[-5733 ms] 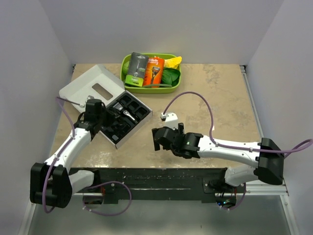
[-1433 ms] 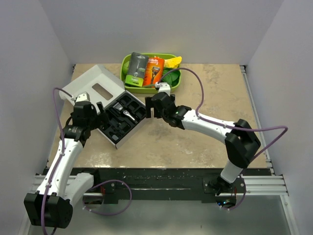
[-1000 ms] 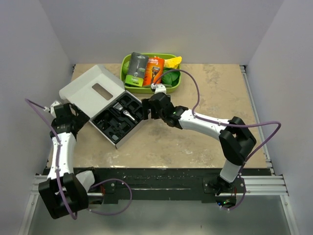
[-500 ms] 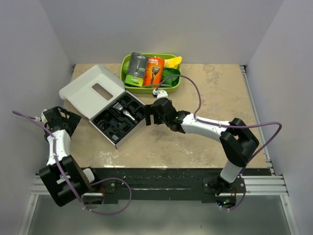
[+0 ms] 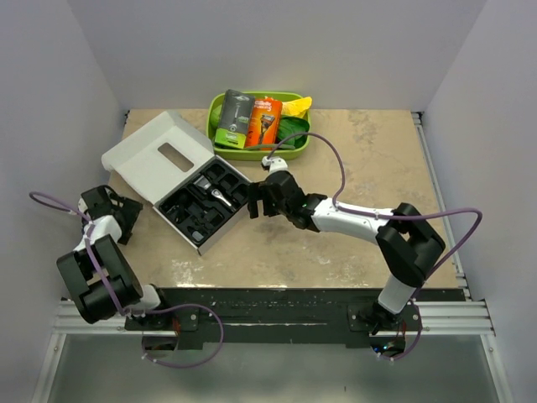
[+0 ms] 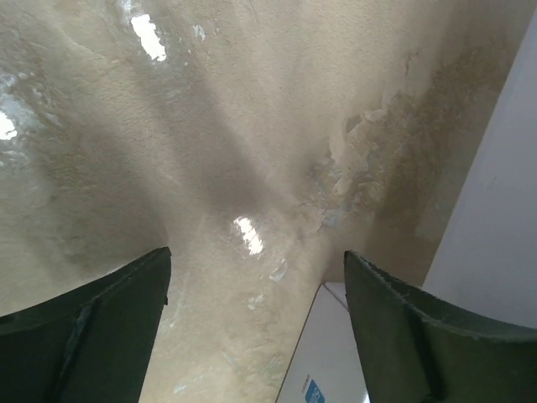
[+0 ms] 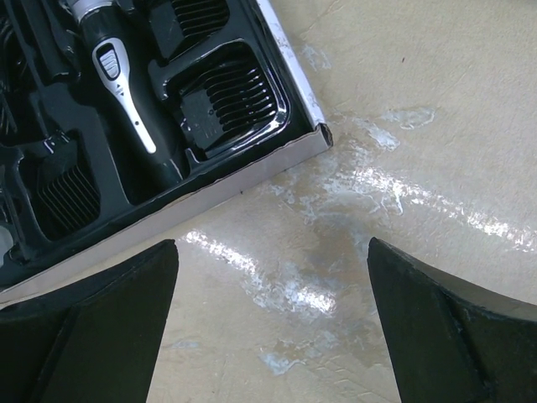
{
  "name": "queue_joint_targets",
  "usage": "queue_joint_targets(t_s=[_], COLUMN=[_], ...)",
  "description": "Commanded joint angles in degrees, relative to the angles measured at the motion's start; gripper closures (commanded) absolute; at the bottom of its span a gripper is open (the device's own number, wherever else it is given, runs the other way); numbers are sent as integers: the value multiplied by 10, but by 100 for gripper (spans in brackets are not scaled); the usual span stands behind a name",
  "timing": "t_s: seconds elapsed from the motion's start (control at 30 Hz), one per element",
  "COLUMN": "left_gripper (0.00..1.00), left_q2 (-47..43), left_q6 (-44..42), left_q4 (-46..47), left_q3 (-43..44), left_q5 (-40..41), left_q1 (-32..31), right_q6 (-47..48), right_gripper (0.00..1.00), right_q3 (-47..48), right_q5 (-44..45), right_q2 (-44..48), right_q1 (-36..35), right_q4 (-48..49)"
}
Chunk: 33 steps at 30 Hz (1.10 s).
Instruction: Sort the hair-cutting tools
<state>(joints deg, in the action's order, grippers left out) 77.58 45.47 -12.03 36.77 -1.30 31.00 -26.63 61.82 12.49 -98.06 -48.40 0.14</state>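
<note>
The hair-cutting tools lie in the black tray of an open white case [image 5: 220,232]. Among them are a slim black and silver clipper [image 7: 117,71] [image 5: 220,196] and black guide combs [image 7: 231,105]. My right gripper [image 5: 258,200] [image 7: 273,260] hovers open just off the case's right corner, over bare table, with nothing between its fingers. My left gripper [image 5: 124,215] [image 6: 256,269] is folded back at the table's left edge, apart from the case. It is open and empty over bare table, and a white corner of the case [image 6: 331,361] shows below it.
The case's white lid [image 5: 159,159] stands open toward the back left. A green tray [image 5: 256,154] at the back holds an orange razor package [image 5: 265,122] and a grey-and-green one [image 5: 234,117]. White walls close in the left, right and back.
The left arm has pulled back from the case to the table's left edge and folded toward its base. The right gripper has moved back and a little left, staying by the case's right corner.
</note>
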Motion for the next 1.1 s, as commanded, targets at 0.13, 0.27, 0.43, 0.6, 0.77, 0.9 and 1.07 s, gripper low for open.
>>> queue_joint_targets(t_s=[0.13, 0.27, 0.43, 0.6, 0.77, 0.9, 1.07], left_gripper=[56, 85, 92, 100, 100, 100, 100], left_q2=[33, 55, 73, 109, 169, 232, 277], left_q6=[21, 28, 39, 67, 73, 92, 141], left_q4=[108, 147, 223, 299, 369, 467, 622], left_q3=[-29, -33, -44, -50, -44, -44, -83], left_q5=[-12, -29, -53, -107, -164, -232, -306], left_q1=[5, 5, 8, 11, 17, 32, 56], right_q6=[-10, -12, -14, -18, -18, -16, -17], right_gripper=[7, 6, 6, 6, 6, 6, 6], right_q3=[-19, -27, -29, -29, -32, -40, -45], right_q5=[-21, -23, -27, -29, -34, -34, -44], right_q2=[33, 33, 30, 29, 30, 31, 30], right_q1=[2, 2, 2, 2, 1, 1, 1], right_q4=[52, 60, 64, 68, 70, 73, 79])
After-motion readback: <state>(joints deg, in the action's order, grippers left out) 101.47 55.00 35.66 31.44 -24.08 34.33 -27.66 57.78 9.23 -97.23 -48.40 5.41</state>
